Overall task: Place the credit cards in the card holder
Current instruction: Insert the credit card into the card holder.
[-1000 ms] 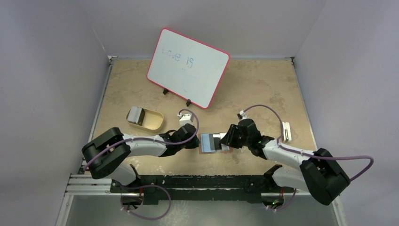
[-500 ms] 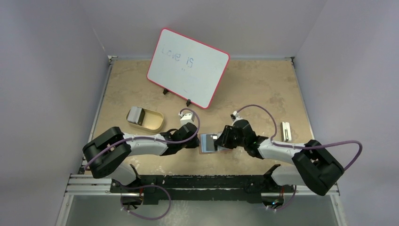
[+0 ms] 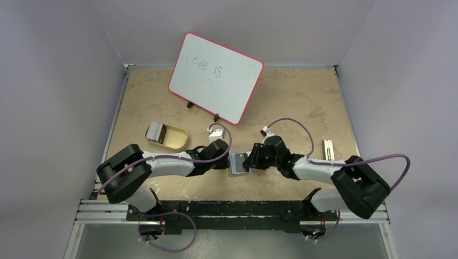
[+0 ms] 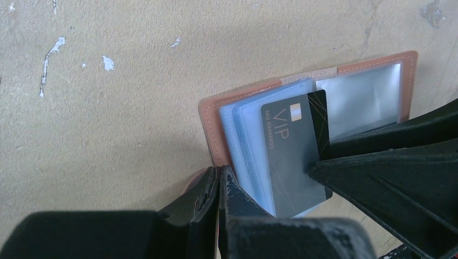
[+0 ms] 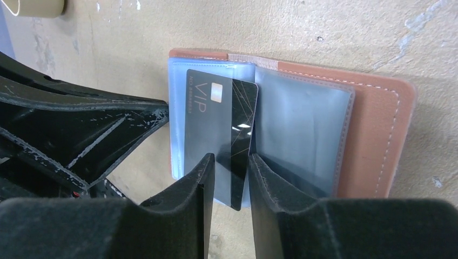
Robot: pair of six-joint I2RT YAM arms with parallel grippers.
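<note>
The brown card holder [image 3: 236,163] lies open on the table between my grippers, its pale blue sleeves fanned out [image 4: 243,135]. My left gripper [image 3: 224,160] is shut on its near left edge by the tab [image 4: 219,174]. My right gripper [image 3: 249,162] is closed to a narrow gap on a dark grey VIP credit card [image 5: 213,124]. It touches the card at its black-striped end [image 5: 231,157]. The card lies tilted over the left sleeves [image 4: 289,151]. The card holder's right half shows a clear pocket and brown rim [image 5: 378,135].
A red-rimmed whiteboard [image 3: 216,78] stands at the back. A tan oval tray [image 3: 174,139] with a grey item [image 3: 156,131] sits left of the arms. A small white object [image 3: 328,150] lies at the right. The left gripper's fingers [image 5: 81,129] are close beside the card.
My right gripper has moved left with the card, over the card holder and closer to the left gripper. The card holder and the left gripper have hardly moved.
</note>
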